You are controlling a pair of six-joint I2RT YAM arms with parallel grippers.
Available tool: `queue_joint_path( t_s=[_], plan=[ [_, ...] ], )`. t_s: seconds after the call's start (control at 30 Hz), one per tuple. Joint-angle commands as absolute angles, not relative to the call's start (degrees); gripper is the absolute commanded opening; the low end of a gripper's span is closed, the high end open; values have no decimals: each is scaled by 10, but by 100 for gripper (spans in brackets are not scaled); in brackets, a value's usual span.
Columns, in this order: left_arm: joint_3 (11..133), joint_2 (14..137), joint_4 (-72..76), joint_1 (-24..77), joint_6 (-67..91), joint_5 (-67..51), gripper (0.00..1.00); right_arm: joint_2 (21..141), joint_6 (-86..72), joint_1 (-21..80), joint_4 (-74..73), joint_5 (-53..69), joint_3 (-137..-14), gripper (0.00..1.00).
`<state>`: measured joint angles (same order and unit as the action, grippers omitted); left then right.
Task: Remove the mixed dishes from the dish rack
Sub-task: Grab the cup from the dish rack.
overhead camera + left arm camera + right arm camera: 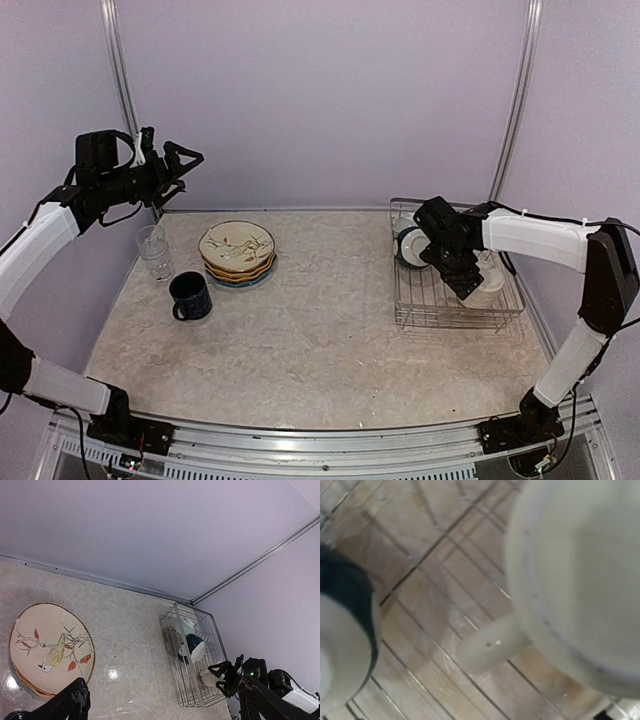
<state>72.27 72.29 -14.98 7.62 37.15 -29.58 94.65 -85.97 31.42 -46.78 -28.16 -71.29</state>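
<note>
Filling the right wrist view was the cream ceramic mug (580, 580), lying in the rectangular silver wire dish rack (430, 300) at the counter's (320, 340) far right corner. Beside it stood the teal bowl with a pale inside (340, 655). The right gripper (472, 288) hung spread wide just over the mug; whether it touched, no view showed. The overhead view showed the clear glass tumbler (155, 250) and dark blue mug (190, 296) near the left edge. The stacked patterned plates (237, 252) sat just right of them. The left gripper (172, 152) was fully open and empty above the far left corner. Its wrist view showed a bird on a branch painted on the top plate.
</note>
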Motion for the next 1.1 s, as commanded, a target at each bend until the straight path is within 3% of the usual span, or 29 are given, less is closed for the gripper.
queue_joint_path(
  t_s=[0.0, 0.3, 0.77, 1.07],
  plan=[
    [734, 744, -150, 80, 393, -327, 99, 958, -969, 312, -505, -302, -731, 96],
    [736, 744, -153, 82, 395, -335, 99, 951, -1103, 310, -465, -331, -672, 92],
    [739, 743, -156, 80, 399, -345, 99, 1041, -1153, 309, -515, -373, -762, 93],
    [739, 738, -156, 78, 400, -347, 99, 1053, -1151, 303, -499, -391, -756, 77]
  ],
)
